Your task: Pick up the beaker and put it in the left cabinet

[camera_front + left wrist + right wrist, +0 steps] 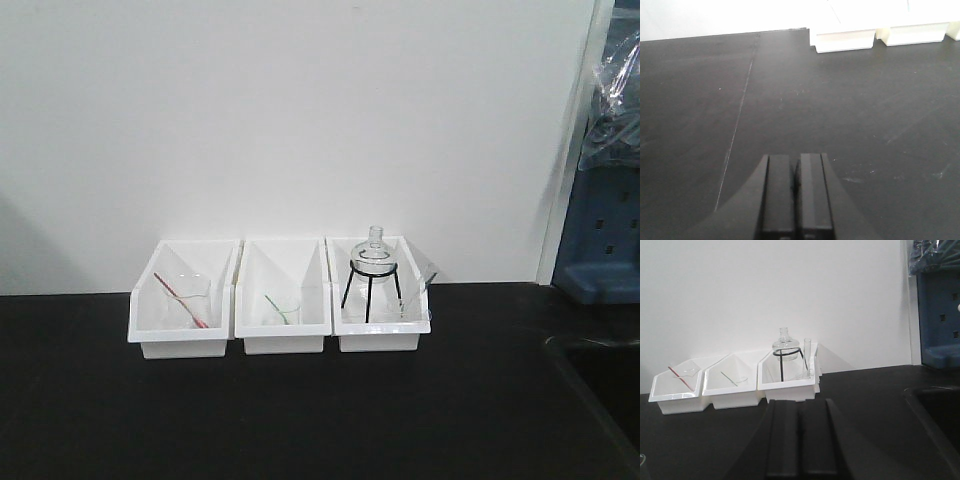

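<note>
A black table (pixel 300 420) meets a white wall (pixel 300 120), with three white bins in a row along its far edge. The beaker (pixel 196 290) stands in the left bin (pixel 180 347) with a red rod (pixel 178 295) leaning in it, and a flask (pixel 373 250) on a tripod (pixel 368 292) stands in the right bin (pixel 378 342). The left gripper (pixel 795 162) and right gripper (pixel 799 407) hover over the near table, jaws pressed together, empty.

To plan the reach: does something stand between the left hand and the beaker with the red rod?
Only bare black table lies before the shut left hand. The beaker sits in the leftmost white bin, behind its low front wall, and the red rod leans in it.
</note>
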{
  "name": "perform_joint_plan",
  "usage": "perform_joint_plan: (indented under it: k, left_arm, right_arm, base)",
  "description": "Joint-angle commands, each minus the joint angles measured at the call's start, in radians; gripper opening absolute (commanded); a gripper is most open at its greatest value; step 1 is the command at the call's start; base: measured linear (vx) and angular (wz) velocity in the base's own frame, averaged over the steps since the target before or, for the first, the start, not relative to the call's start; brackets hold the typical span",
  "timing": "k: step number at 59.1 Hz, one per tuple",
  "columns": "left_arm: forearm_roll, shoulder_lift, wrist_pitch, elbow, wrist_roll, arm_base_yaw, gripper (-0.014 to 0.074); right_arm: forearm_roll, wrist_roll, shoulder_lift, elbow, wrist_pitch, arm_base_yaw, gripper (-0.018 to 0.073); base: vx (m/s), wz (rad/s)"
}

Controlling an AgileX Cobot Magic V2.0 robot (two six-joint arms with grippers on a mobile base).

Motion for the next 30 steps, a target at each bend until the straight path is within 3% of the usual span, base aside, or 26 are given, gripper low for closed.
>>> perform_joint_plan:
  k: [1, 11, 20, 30]
  left_arm:
    - [0.003, -0.010, -0.075, -0.015, -0.004, -0.005, 0.0004]
    - [0.003, -0.010, -0.075, -0.015, -0.004, -0.005, 0.0004]
    - [0.003, -0.010, -0.075, -0.015, -0.004, -0.005, 0.0004]
    - [0.003, -0.010, -0.075, -0.015, -0.004, -0.005, 0.0004]
  right_arm:
    - [0.000, -0.005, -0.014, 0.006, -0.083, -0.004, -0.0005]
    - [0.000, -0.005, -0.014, 0.006, -0.087, -0.004, -0.0005]
    - [-0.005, -0.012, -0.014, -0.025, -0.194, -0.004, -0.0005]
    - [-0.012, -0.140, 0.120, -0.262, -0.152, -0.004, -0.0005]
  base:
    - [0.00, 0.00]
    - [0.00, 0.00]
    - [0.00, 0.00]
    - [0.00, 0.00]
